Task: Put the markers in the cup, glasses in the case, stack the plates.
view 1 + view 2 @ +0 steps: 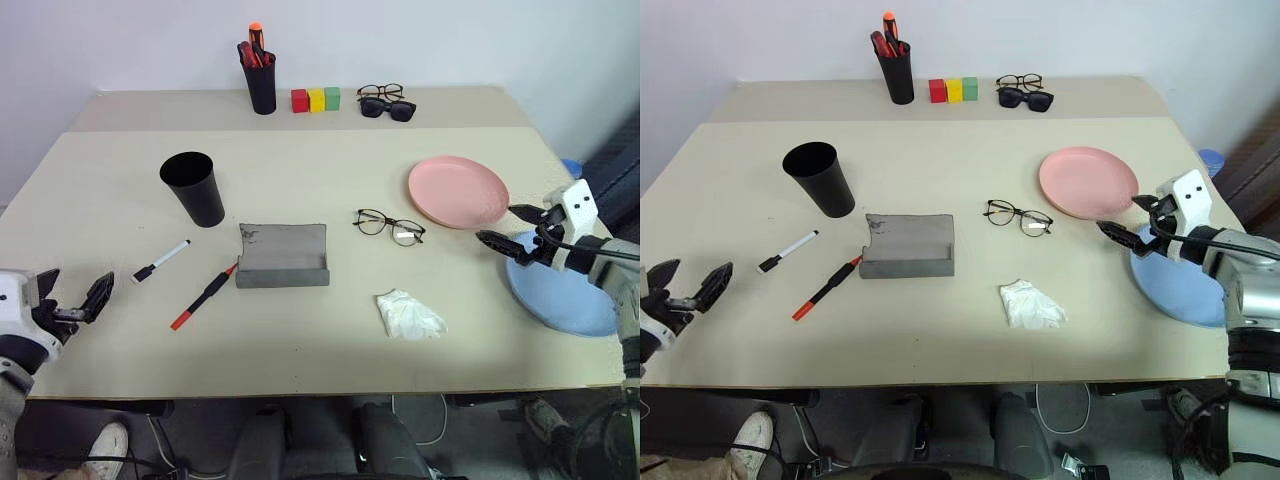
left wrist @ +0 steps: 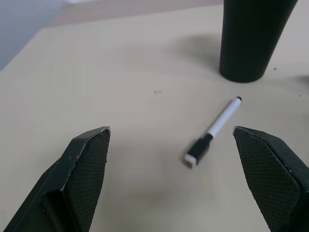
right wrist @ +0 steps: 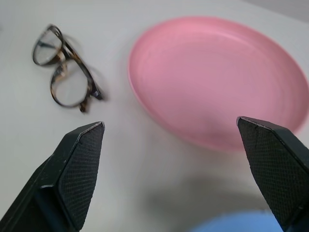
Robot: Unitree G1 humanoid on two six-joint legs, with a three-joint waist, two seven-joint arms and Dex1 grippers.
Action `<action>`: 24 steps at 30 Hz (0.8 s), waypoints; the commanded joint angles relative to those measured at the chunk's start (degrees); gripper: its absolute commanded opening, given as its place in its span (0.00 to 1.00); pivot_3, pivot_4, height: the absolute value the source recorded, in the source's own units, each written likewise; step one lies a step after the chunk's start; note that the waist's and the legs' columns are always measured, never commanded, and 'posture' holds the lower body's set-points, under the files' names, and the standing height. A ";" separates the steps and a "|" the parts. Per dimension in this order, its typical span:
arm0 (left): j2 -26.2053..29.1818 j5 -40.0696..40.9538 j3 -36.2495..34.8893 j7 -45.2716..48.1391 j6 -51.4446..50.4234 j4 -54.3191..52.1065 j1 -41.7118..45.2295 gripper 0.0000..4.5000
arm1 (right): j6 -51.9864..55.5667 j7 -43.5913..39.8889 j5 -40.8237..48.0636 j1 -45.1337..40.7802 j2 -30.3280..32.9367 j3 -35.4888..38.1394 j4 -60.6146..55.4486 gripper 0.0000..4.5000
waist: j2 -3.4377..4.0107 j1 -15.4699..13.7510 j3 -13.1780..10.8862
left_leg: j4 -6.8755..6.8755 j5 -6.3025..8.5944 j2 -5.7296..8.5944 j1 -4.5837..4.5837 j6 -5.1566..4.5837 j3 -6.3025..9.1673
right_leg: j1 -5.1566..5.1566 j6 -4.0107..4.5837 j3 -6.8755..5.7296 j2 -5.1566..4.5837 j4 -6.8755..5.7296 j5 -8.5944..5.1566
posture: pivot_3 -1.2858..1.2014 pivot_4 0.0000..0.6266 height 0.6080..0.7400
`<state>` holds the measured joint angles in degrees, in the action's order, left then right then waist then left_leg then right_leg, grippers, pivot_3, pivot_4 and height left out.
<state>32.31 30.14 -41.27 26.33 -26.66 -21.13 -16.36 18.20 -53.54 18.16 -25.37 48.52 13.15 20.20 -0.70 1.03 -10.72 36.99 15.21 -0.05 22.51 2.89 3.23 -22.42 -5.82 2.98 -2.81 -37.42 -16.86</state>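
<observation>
While both end effectors hung open and empty, the pink plate (image 1: 458,190) lay on the bench (image 1: 300,330) just beyond the right end effector (image 1: 503,226).
Light, rigid and likely slick, it looked best pinched at its raised rim; the blue plate (image 1: 565,295) waited beside it.

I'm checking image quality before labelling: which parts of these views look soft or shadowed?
Right wrist view: the glasses look smeared, the pink plate soft-edged, with a dim shadow under the open right claw. Left wrist view: the white marker is slightly soft. Left eye view: the cup reads crisp.
</observation>
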 commanded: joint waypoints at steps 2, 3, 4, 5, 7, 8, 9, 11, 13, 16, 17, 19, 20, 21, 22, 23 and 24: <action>-0.73 0.68 -1.76 -1.56 0.21 -2.93 -0.86 0.92 | -1.22 -0.67 -0.59 -2.83 0.12 -0.73 0.72 1.00 | 0.00 -0.05 0.00 | 0.00 0.00 0.00 0.00 0.00 0.01 | 0.01 0.00 0.00 0.00 0.01 0.00 | 0.52 0.24 1.00; -0.95 0.69 -1.67 -1.90 0.17 -3.18 -1.02 0.92 | -1.32 -0.77 -0.59 -3.12 0.14 -0.89 0.94 1.00 | 0.00 -0.11 0.00 | 0.00 0.00 0.01 0.00 0.00 0.00 | 0.02 0.00 0.00 -0.01 0.02 0.00 | 0.52 0.24 1.00; -1.10 0.65 -1.58 -2.12 0.19 -3.35 -1.15 0.92 | -1.33 -0.94 -0.63 -3.42 0.16 -1.14 0.93 1.00 | -0.01 -0.21 0.00 | 0.01 0.00 0.01 0.00 0.00 0.00 | 0.02 0.00 0.00 -0.01 0.02 0.00 | 0.52 0.24 1.00; -1.24 0.63 -1.47 -2.34 0.18 -3.45 -1.15 0.92 | -1.36 -1.12 -0.78 -3.85 0.08 -1.62 0.55 1.00 | -0.01 -0.25 0.00 | 0.01 0.00 0.01 0.00 0.00 0.02 | 0.04 0.00 -0.01 -0.01 0.02 0.00 | 0.52 0.24 1.00; -1.39 0.48 -1.01 -2.86 0.11 -3.60 -0.93 0.92 | -0.76 -1.37 -0.66 -4.78 -0.40 -2.41 -0.65 1.00 | -0.01 -0.17 0.00 | 0.01 0.00 0.02 0.00 0.00 0.01 | 0.04 0.00 -0.01 -0.01 0.04 0.00 | 0.52 0.24 1.00; -1.33 0.39 -0.80 -3.06 0.02 -3.69 -0.84 0.92 | -0.30 -1.36 -0.49 -5.10 -0.68 -2.79 -1.52 1.00 | -0.01 -0.15 0.00 | 0.01 0.00 0.02 0.00 0.00 0.01 | 0.04 0.00 -0.01 -0.01 0.04 0.00 | 0.52 0.24 1.00; -1.19 0.42 -0.59 -3.24 -0.20 -3.88 -0.72 0.92 | 0.15 -1.28 -0.32 -5.32 -1.05 -3.22 -2.54 1.00 | -0.01 -0.09 0.00 | 0.01 0.00 0.01 0.00 0.00 0.01 | 0.04 0.00 -0.01 -0.01 0.04 0.00 | 0.52 0.24 1.00; -0.59 0.77 0.43 -3.83 -1.53 -4.88 0.12 0.92 | 1.30 -0.97 0.14 -5.48 -2.74 -4.50 -5.54 1.00 | -0.01 0.03 0.00 | 0.00 0.00 0.00 0.00 0.00 0.01 | 0.02 0.00 -0.01 0.01 0.04 0.00 | 0.52 0.24 1.00; -0.04 0.77 1.31 -4.36 -2.86 -5.72 0.91 0.92 | 2.41 -0.48 0.42 -5.25 -4.42 -5.44 -8.38 1.00 | -0.01 0.00 0.00 | 0.00 0.00 0.00 0.00 0.00 0.02 | 0.03 0.00 -0.01 0.02 0.03 0.00 | 0.52 0.24 1.00; 1.36 1.21 3.83 -5.70 -7.11 -5.70 3.97 0.92 | 4.30 0.62 1.03 -5.55 -8.19 -7.84 -13.87 1.00 | -0.01 -0.04 0.00 | 0.01 0.00 0.01 0.00 0.00 0.04 | 0.03 -0.01 -0.01 0.02 0.03 0.01 | 0.52 0.24 1.00; 1.86 1.30 4.25 -5.82 -8.27 -5.43 4.62 0.92 | 5.22 1.18 1.34 -5.50 -9.19 -8.29 -15.72 1.00 | -0.01 -0.04 0.00 | 0.01 0.00 0.01 0.00 0.00 0.05 | 0.04 -0.01 -0.01 0.02 0.02 0.01 | 0.52 0.24 1.00; 3.73 0.77 7.49 -7.02 -12.69 -5.18 7.77 0.96 | 8.41 1.58 3.12 -5.32 -11.66 -9.88 -20.05 1.00 | 0.00 -0.11 0.00 | 0.01 0.00 0.02 0.01 0.00 0.06 | 0.03 -0.02 -0.02 0.02 0.02 0.01 | 0.52 0.24 1.00; 5.01 -0.21 9.87 -7.84 -15.01 -4.99 9.85 0.96 | 10.06 1.39 4.22 -4.84 -12.77 -11.01 -22.61 1.00 | -0.01 -0.24 0.00 | 0.01 0.00 0.03 0.01 0.00 0.06 | 0.03 -0.02 -0.02 0.01 0.02 0.01 | 0.52 0.24 1.00; 6.53 -1.52 12.39 -9.40 -18.22 -4.18 12.65 0.96 | 11.63 1.43 5.30 -4.07 -14.06 -12.35 -25.77 1.00 | -0.01 -0.37 0.00 | 0.01 0.00 0.04 0.03 0.00 0.12 | 0.02 -0.02 -0.06 0.01 0.01 0.01 | 0.52 0.24 1.00; 7.71 -2.36 13.62 -10.13 -20.09 -3.20 14.27 0.96 | 12.90 1.91 5.87 -3.44 -15.09 -13.40 -28.31 1.00 | -0.02 -0.43 0.00 | 0.02 0.00 0.04 0.06 0.00 0.18 | 0.02 -0.02 -0.09 0.02 0.00 0.01 | 0.52 0.24 1.00; 8.48 -2.86 13.91 -10.29 -21.11 -2.29 15.08 0.96 | 13.92 2.61 6.10 -3.02 -15.82 -14.08 -30.14 1.00 | -0.02 -0.26 0.00 | 0.03 0.00 0.06 0.06 0.00 0.22 | 0.03 -0.02 -0.12 0.03 -0.01 0.01 | 0.52 0.24 1.00; 9.68 -2.89 16.96 -11.01 -26.06 0.06 19.52 0.96 | 13.68 4.32 5.22 -2.88 -17.47 -15.37 -31.87 1.00 | -0.02 -0.14 0.00 | 0.02 0.00 0.07 0.06 0.00 0.22 | 0.02 -0.02 -0.12 0.05 -0.02 0.01 | 0.52 0.24 1.00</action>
<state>40.57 28.27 -25.97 16.49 -48.54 -22.65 0.81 31.47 -50.96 22.91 -28.04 31.84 -2.02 -8.58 -0.72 0.89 -10.72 36.99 15.21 0.02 22.57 2.89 3.43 -22.42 -5.84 2.88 -2.79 -37.44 -16.85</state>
